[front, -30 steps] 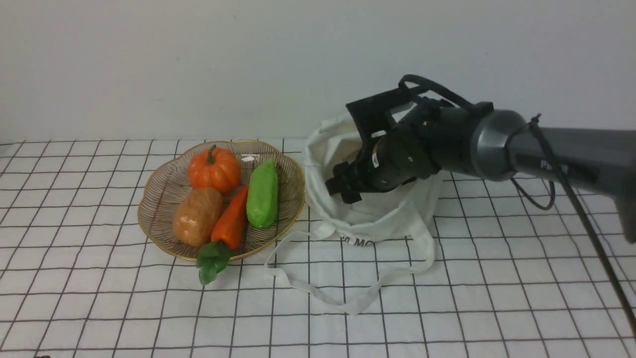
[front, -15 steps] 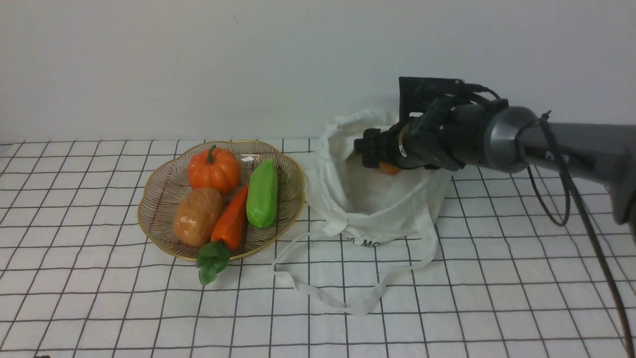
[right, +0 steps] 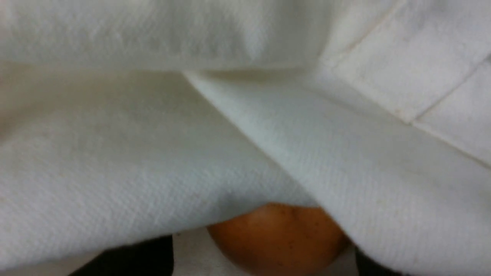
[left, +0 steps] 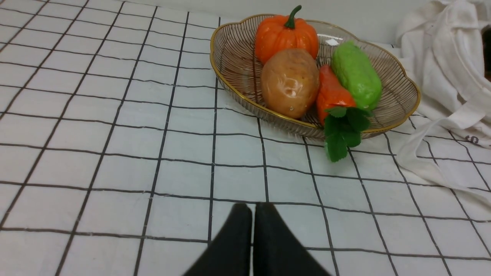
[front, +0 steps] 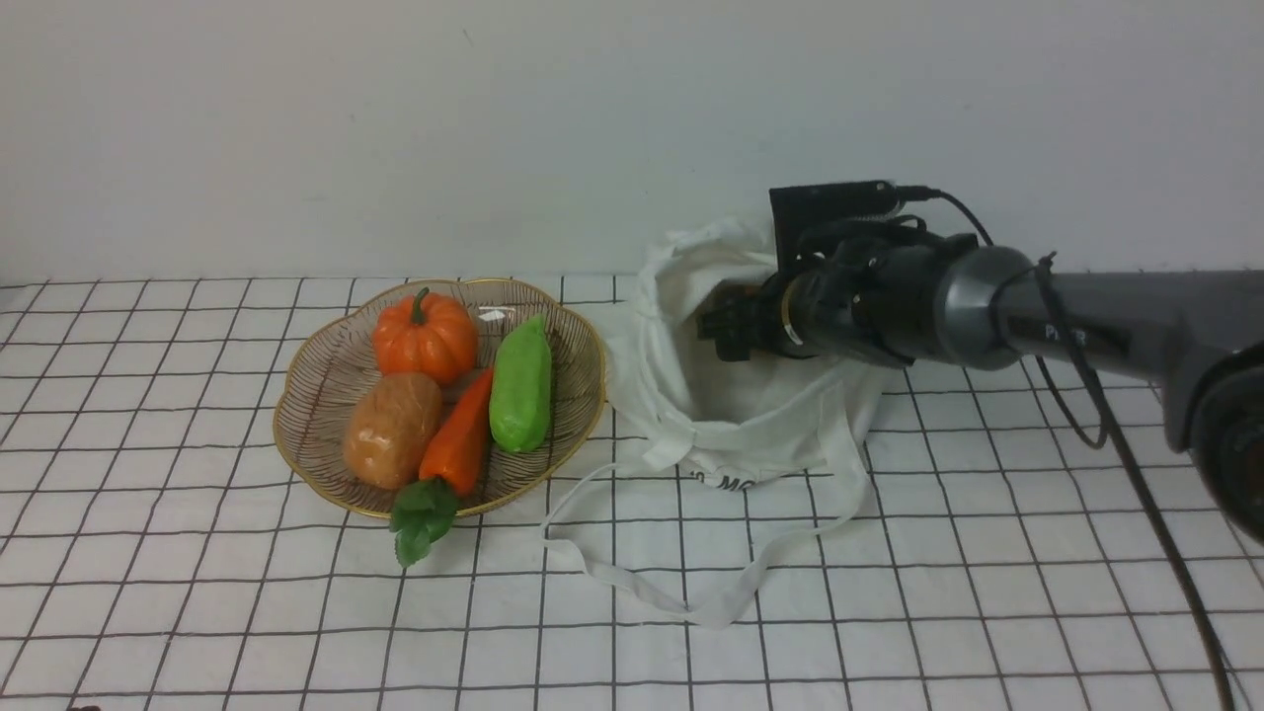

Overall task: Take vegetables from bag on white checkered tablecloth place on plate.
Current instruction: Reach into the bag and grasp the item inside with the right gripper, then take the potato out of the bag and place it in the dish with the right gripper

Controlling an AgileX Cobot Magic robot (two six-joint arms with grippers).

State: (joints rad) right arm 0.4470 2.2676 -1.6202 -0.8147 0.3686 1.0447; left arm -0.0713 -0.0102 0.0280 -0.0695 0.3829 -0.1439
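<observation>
Scene: right hand [front: 716, 328] is tip-first inside the mouth of the bag [front: 731, 434], at its far side. The bag sits on the white checkered tablecloth [front: 987, 553], right of middle, nearer the surface's far edge. Right wrist view: orange-brown ball [right: 276, 237] sits low between the two dark fingertips [right: 130, 257], with a fold of bag cloth [right: 307, 161] draped over its top. The hand is spread wide around the ball; can't tell if the pads actually press it. Other side: left hand [left: 252, 209] is over bare tablecloth, apart from the plate [front: 321, 370], fingers pinched together, nothing in them.

Step looks like: grab the ball, get it out. To do it well:
- Centre the ball between the pads and close across its widest part, cloth kept out of the pinch.
- Glossy round skin likely slips, so squeeze firm.
- Lift straight up clear of the mouth and straps [front: 691, 592], then go left to the plate.
- Aim for the bare ribbed patch on its left, since pumpkin [front: 425, 336], potato [front: 392, 428], carrot [front: 456, 434] and green pod [front: 521, 385] fill the rest.

Axis: ball is round, no long axis to call. Only part shows, no stem seen, so pointing can't be told.
</observation>
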